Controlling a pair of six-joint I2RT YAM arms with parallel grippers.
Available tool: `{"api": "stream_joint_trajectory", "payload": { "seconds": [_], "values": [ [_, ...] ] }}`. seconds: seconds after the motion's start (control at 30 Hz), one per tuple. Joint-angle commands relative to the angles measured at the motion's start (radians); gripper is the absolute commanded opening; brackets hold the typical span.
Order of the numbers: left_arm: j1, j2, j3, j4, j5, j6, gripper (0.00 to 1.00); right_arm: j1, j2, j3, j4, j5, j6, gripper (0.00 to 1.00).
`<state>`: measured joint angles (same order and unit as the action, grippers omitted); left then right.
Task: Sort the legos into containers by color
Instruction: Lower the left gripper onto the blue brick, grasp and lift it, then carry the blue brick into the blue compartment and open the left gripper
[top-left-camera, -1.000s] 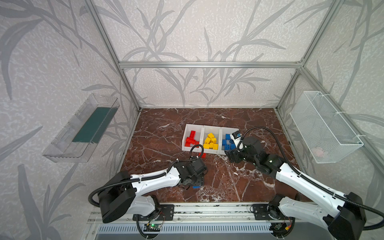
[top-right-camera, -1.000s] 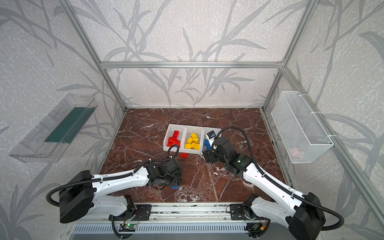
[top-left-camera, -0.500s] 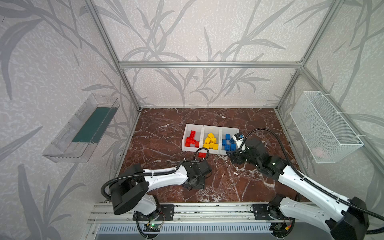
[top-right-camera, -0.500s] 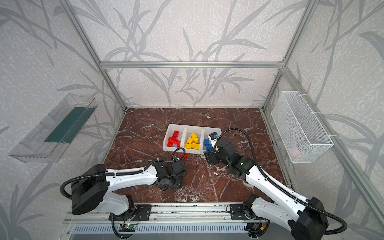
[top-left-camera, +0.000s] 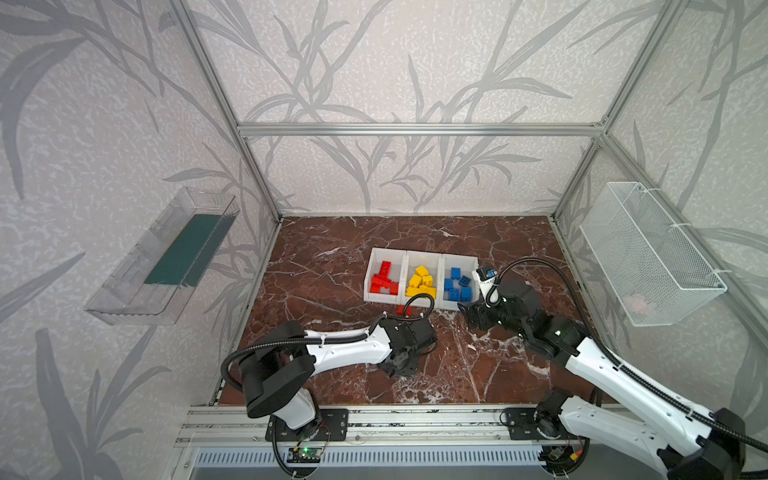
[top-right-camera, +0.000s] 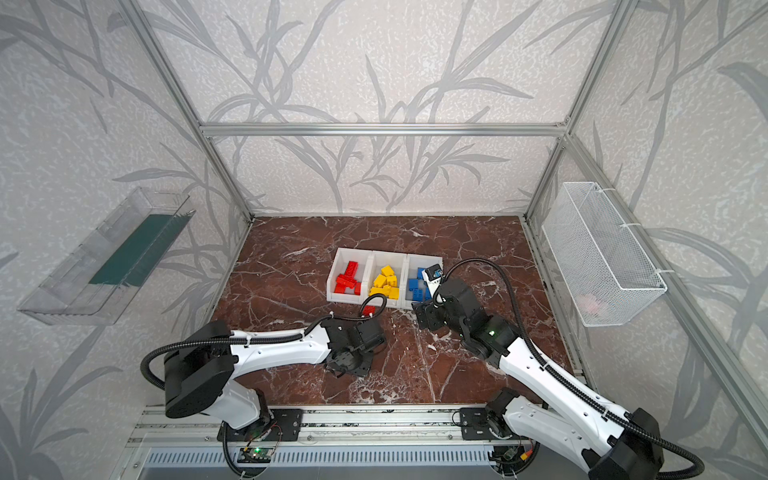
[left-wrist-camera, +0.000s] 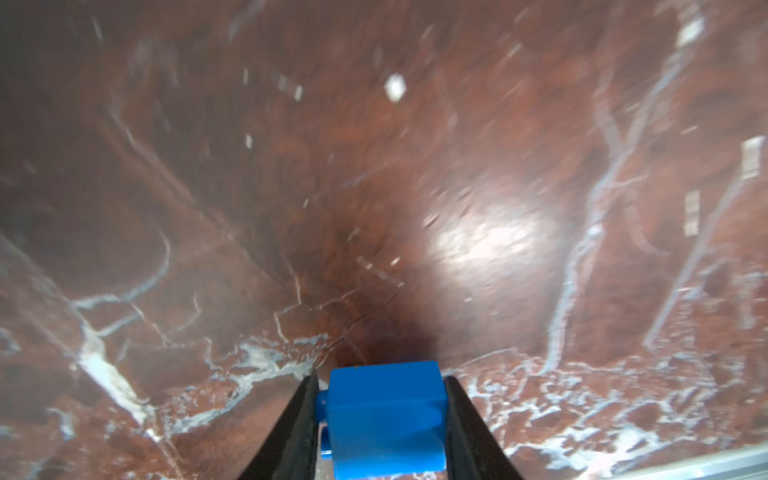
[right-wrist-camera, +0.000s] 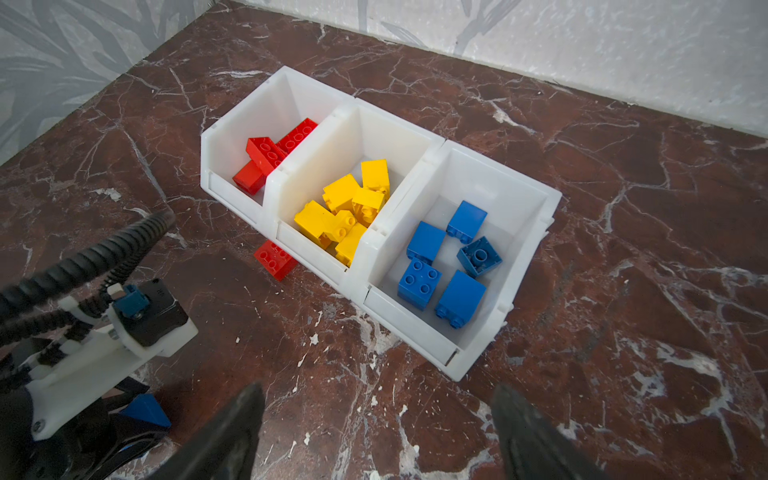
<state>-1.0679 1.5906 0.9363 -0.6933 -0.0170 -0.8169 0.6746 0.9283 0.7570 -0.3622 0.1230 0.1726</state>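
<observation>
Close by, the left gripper (left-wrist-camera: 382, 376) has just squeezed shut on a small blue plastic brick (left-wrist-camera: 384, 419), low by the red marble table (left-wrist-camera: 291, 166). That means it is ready to carry away. Further off, the right gripper (right-wrist-camera: 378, 390) waits wide open. One red studded brick (right-wrist-camera: 274, 259) lies just outside the three white plastic bins (right-wrist-camera: 409, 328).

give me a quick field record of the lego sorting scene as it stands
left gripper: closed on a blue brick
right gripper: open, empty, in front of the bins
bins: three white, joined in a row
bin contents: red bricks, yellow bricks, blue bricks, one colour per bin
loose on table: one red brick by the bins' front, near the red and yellow bins
</observation>
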Motion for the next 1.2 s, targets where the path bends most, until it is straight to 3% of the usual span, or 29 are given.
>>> {"api": "stream_joint_trajectory", "payload": {
  "seconds": [0.0, 0.23, 0.57, 0.77, 1.03, 1.17],
  "values": [
    [0.004, 0.049, 0.164, -0.104, -0.150, 0.105, 0.39, -0.007, -0.043, -0.005, -0.047, 0.041, 0.014, 0.86],
    [0.112, 0.287, 0.621, -0.121, -0.157, 0.379, 0.39, -0.023, -0.157, -0.016, -0.164, 0.132, 0.069, 0.86],
    [0.229, 0.594, 1.108, -0.094, -0.102, 0.502, 0.39, -0.027, -0.341, -0.002, -0.322, 0.281, 0.158, 0.86],
    [0.243, 0.671, 1.186, -0.020, -0.042, 0.518, 0.42, -0.027, -0.382, -0.002, -0.384, 0.297, 0.210, 0.85],
    [0.247, 0.683, 1.181, 0.016, -0.011, 0.513, 0.65, -0.027, -0.400, 0.004, -0.435, 0.283, 0.239, 0.86],
    [0.257, 0.648, 1.133, 0.049, -0.002, 0.496, 0.68, -0.027, -0.390, 0.006, -0.438, 0.262, 0.242, 0.86]
  ]
}}
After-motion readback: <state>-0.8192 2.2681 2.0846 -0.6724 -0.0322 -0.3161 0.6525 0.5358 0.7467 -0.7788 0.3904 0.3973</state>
